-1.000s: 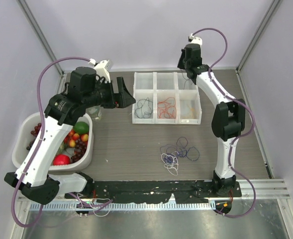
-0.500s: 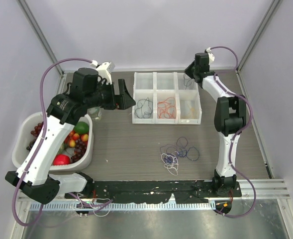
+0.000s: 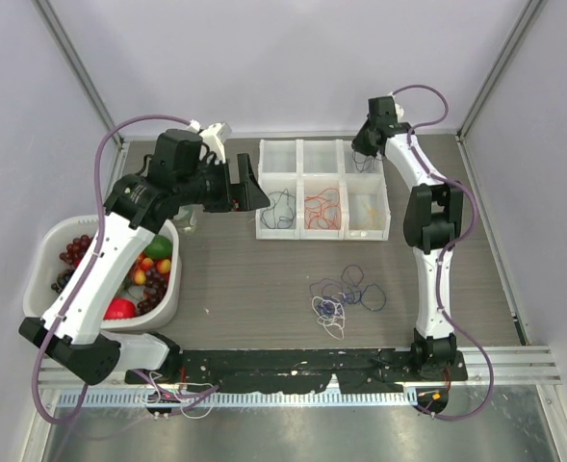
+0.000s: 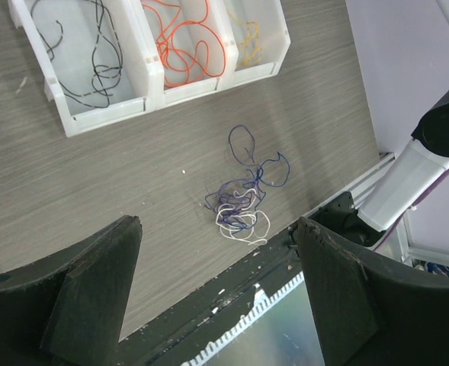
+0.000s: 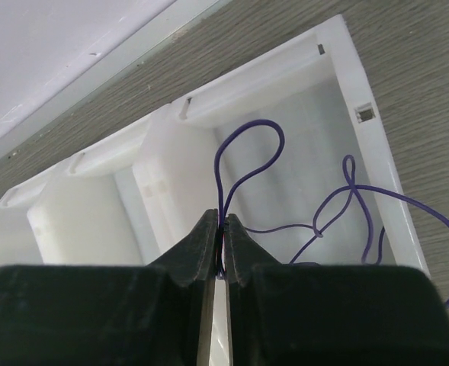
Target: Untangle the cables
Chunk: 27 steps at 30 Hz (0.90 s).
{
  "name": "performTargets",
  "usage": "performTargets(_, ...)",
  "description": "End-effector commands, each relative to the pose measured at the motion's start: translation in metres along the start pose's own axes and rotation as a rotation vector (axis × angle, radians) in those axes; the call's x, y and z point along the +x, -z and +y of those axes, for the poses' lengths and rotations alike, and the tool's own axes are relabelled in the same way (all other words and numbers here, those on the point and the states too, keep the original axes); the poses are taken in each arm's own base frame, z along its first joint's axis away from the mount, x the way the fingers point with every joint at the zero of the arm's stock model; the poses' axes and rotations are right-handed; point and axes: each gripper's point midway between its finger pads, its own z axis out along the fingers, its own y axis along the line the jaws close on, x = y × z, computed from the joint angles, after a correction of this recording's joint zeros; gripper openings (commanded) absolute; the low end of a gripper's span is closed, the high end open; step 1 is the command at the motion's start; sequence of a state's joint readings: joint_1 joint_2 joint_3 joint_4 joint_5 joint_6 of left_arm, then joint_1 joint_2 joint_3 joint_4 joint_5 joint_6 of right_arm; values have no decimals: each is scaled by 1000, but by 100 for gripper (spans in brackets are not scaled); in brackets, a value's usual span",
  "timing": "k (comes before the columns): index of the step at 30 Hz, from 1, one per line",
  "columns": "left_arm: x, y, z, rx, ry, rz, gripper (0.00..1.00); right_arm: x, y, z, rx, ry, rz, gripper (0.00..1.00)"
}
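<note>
Cable tangle (image 3: 344,298) on the table (image 3: 235,279) before the divided tray (image 3: 322,234), fruit basin (image 3: 167,313) far left

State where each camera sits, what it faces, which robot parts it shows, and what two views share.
Top external: above and behind the bases, looking down at the table; the left arm and right arm show whole.
Left wrist: on the raised left arm, facing down at the tray and loose tangle; its open left fingers frame the bottom.
Right wrist: low over the tray's far right compartment; right fingers pinch a purple cable.
Shared: top and left wrist both show the tangle and tray.
</note>
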<state>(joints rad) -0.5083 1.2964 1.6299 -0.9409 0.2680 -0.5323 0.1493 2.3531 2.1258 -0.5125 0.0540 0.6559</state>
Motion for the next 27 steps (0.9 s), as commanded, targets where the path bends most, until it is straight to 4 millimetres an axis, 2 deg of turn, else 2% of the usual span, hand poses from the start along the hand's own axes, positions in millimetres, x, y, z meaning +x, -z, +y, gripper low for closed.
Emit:
performTargets(1,1,0,-11,51,37,29,87,7,10,18,-51,-14,87,13)
performTargets(5,6,-5,-14,65,69,63,86,21,11,34,-107,-97,146,13)
performTargets(8,8,-4,-12,54,82,74,86,20,11,38,-128,-146,139,16)
performTargets(11,9,-2,-13,53,82,77,86,8,16,37,-105,-96,100,26)
performTargets(15,13,-1,-14,62,90,84,86,-13,36,33,-46,21,53,41)
performTargets(16,14,-2,-14,65,98,93,86,-18,44,26,-5,52,31,46)
performTargets(17,15,-3,-14,70,102,94,86,-21,49,25,2,61,28,48)
performTargets(21,22,-10,-15,94,136,119,86,-28,83,23,7,118,12,59)
performTargets(22,25,-14,-15,103,144,125,86,-29,98,20,15,140,-1,61)
performTargets(23,29,-19,-14,107,157,140,86,-27,104,17,21,154,2,61)
performTargets(24,32,-23,-14,113,162,149,86,-28,123,15,18,188,-13,61)
performTargets(25,38,-29,-12,116,173,162,86,-23,129,13,21,204,-8,61)
performTargets(27,51,-42,-9,113,183,199,85,-17,175,16,-24,260,-24,61)
